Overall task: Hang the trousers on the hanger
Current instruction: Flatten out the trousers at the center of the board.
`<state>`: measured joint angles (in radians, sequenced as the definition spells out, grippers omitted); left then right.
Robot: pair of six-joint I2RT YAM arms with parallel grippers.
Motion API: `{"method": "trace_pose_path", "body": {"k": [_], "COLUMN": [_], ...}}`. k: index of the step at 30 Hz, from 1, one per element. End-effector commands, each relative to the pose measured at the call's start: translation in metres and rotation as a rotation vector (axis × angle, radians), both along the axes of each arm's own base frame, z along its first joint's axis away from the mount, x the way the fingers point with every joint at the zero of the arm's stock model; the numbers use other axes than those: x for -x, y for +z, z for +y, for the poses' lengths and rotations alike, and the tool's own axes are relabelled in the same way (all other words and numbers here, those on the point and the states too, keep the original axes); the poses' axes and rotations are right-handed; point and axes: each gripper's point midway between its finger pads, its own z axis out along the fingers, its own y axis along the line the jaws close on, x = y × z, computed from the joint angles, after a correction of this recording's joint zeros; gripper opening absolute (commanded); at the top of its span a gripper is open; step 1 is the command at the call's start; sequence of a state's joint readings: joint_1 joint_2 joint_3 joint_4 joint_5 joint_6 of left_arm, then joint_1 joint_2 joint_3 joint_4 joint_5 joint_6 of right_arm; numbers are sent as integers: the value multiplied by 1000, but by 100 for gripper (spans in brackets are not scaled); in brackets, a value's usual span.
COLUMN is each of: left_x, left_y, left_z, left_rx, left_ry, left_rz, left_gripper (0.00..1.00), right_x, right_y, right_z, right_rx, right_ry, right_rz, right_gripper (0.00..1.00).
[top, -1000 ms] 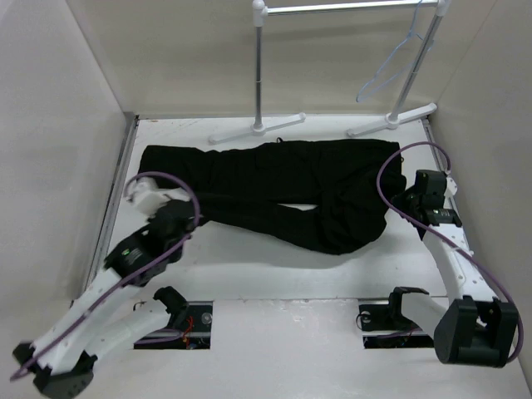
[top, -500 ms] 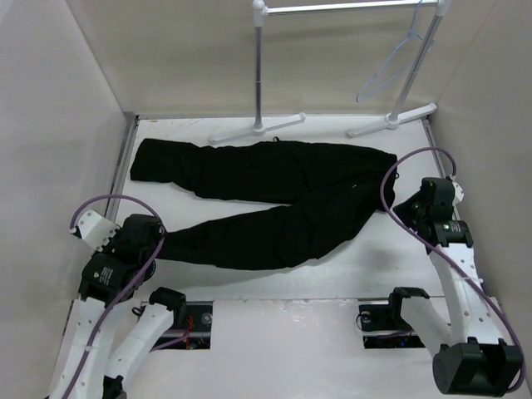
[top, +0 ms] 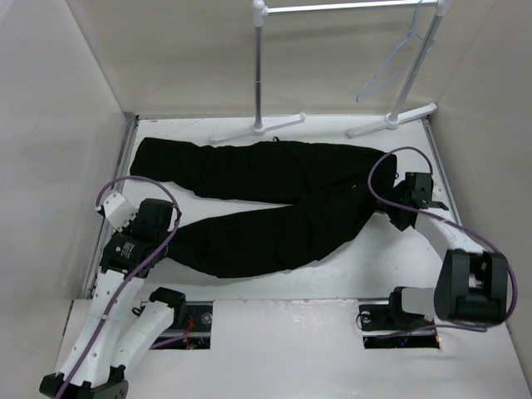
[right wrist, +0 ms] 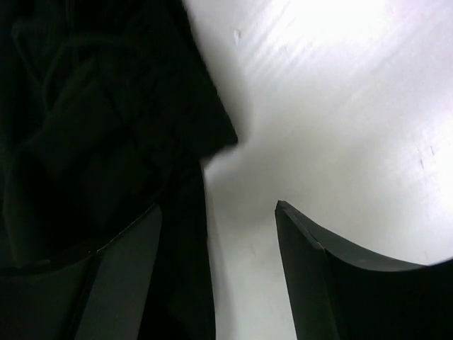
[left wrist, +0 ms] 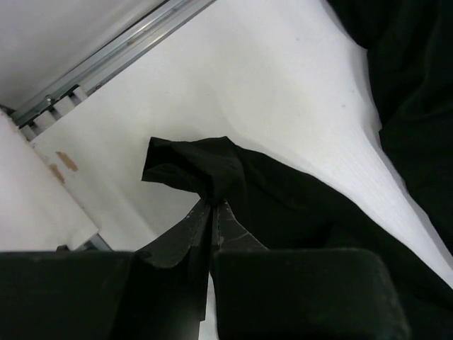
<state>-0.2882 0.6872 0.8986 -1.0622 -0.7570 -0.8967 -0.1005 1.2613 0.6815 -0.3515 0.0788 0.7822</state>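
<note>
The black trousers point(top: 274, 195) lie spread across the table point(top: 349, 274) — waist toward 3 o'clock, both legs running out toward 9 — while the pale hanger point(top: 391, 66) dangles from the white rack point(top: 260, 75) up at 1 o'clock. It is well apart from the cloth, with nothing draped on it. Your left fingers point(left wrist: 212, 212), at 8 o'clock in the overhead view, are pressed together on the hem of the nearer leg, pinching a small bunch of fabric. Your right fingers point(right wrist: 304, 248), at 3 o'clock by the waistband, stand spread. The wrist view shows the waist's edge beside one finger and bare table ahead of the other, so nothing is gripped there. By the look of it you are at the start: one leg end is secured and the waist is not. The whole job of lifting, folding and threading the garment over the hanger's bar is left to do (the hanger itself hangs untouched on the rack). No bin, basket or other container shows in any view.
</note>
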Motion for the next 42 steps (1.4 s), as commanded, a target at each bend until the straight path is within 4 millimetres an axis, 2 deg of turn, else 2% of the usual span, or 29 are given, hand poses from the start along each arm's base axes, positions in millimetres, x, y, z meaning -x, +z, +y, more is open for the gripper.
{"method": "trace_pose_path", "body": {"k": [1,4,6,7,8,11,14,17,20,22,24,26,28,30,34,35,37,39,40,42], "left_x": [-19,-29,-41,-48,-57,-84,-99,-100,-108,-111,-112,-111,-106,-94,-66,-61,-50,-35,-30,-24], "left_y": [16,17,20,25,33,63,95,124,140,143,141,134,122,110,93,85,65,43,31,18], "left_z": [-3,0,3,6,9,18,36,56,60,64,69,70,67,68,79,80,81,89,92,97], "left_rx": [-15,-31,-41,-46,-48,-31,-13,-25,-29,-44,-63,-80,-86,-103,-201,-212,-238,-289,-303,-312], "left_ry": [-38,-33,-22,-16,-7,21,76,143,153,159,174,180,168,178,213,215,217,248,260,288], "left_rz": [-59,-73,-93,-111,-134,-225,-305,-365,-392,-383,-362,-329,-290,-248,-155,-126,-49,33,68,92], "left_gripper": [1,1,1,1,1,1,1,1,1,1,1,1,1,1,2,2,2,3,4,9], "right_x": [-50,-63,-73,-80,-87,-89,-68,-31,3,22,27,25,32,57,118,129,139,139,136,120], "right_y": [10,-8,-5,3,18,72,122,160,195,211,205,184,155,125,71,64,63,72,78,100], "right_z": [-20,-22,-25,-27,-29,-28,-17,-9,-3,-9,-17,-12,2,13,21,22,20,15,6,-16], "right_rx": [27,3,14,18,31,102,138,127,106,107,117,67,-25,-88,-106,-113,-94,-52,-4,116], "right_ry": [-47,-45,-58,-62,-59,-56,-21,-4,17,13,-17,-20,-4,-10,-70,-84,-96,-97,-108,-142], "right_rz": [-103,-53,-63,-84,-114,-186,-215,-273,-334,-352,-345,-312,-265,-217,-72,-45,-24,-23,-35,-87], "right_gripper": [69,52,28,17,11,4,3,0,1,1,1,2,4,2,0,3,17,48,64,82]}}
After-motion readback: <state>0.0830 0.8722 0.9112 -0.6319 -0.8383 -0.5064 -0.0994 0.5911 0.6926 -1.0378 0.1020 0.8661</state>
